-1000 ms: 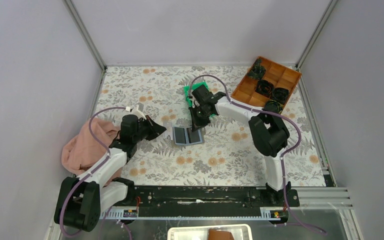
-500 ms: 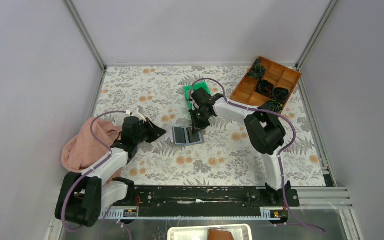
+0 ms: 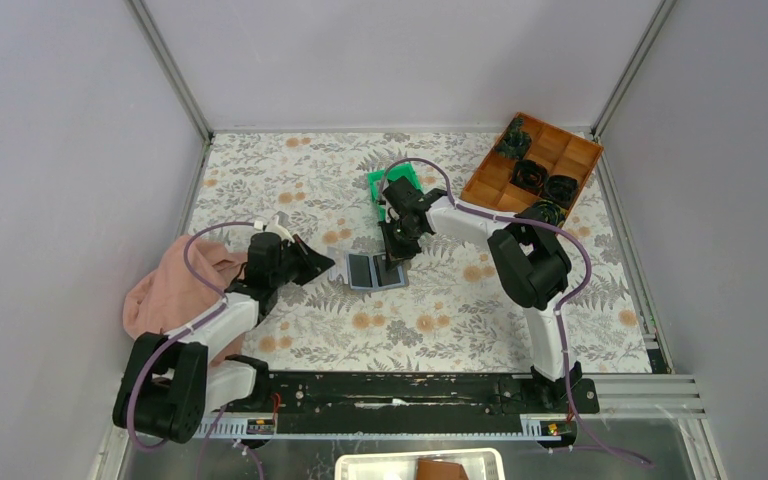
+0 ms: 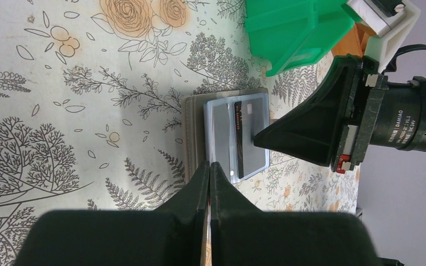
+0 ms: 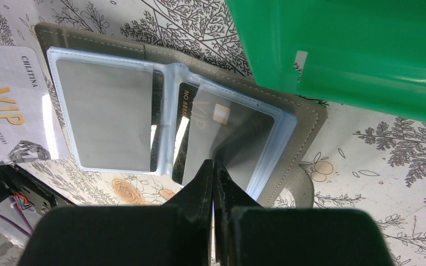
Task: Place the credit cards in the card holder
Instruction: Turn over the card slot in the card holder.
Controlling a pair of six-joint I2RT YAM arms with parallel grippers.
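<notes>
The card holder [image 3: 375, 271] lies open on the floral table, its clear sleeves facing up. A dark credit card [image 5: 227, 138] sits partly inside the right sleeve. My right gripper [image 5: 213, 162] is shut, and its tips press down on that card's near edge. My left gripper [image 4: 209, 164] is rolled on its side and shut on a silver credit card [image 5: 5, 105] marked VIP. It holds that card flat over the holder's left edge [image 4: 197, 133]. In the left wrist view the silver card is edge-on and hard to make out. The right gripper [image 4: 257, 138] points at the dark card [image 4: 238, 144].
A green plastic bin [image 3: 392, 188] stands just behind the holder, close to the right wrist. A brown compartment tray [image 3: 560, 145] with black parts sits at the back right. A pink cloth [image 3: 175, 295] is bunched by the left arm, against the left wall.
My left gripper has edged lower towards the holder, carrying the silver card. The right gripper shifted slightly over the holder's right half, then stayed there.
</notes>
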